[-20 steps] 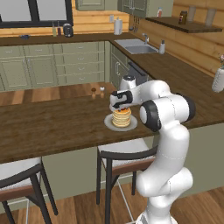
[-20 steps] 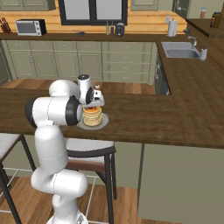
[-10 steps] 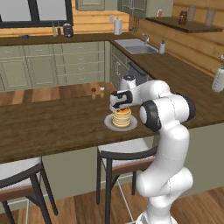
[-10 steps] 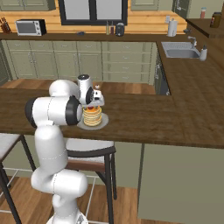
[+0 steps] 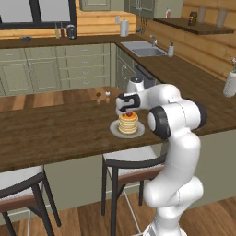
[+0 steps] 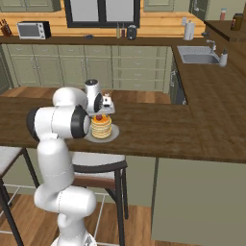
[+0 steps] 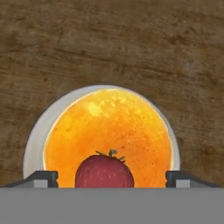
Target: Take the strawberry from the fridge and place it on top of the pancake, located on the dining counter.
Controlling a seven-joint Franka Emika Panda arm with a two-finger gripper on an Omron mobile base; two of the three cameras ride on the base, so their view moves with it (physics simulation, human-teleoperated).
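Now the strawberry [image 7: 104, 171] sits on the pancake [image 7: 107, 131] (grey plate [image 7: 37, 131] beneath).

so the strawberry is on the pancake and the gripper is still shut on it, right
Not quite. The strawberry does sit on the pancake, but the gripper is open, not shut on it. The hand view shows the two fingertips standing wide apart on either side of the berry, with clear gaps between each tip and the fruit.
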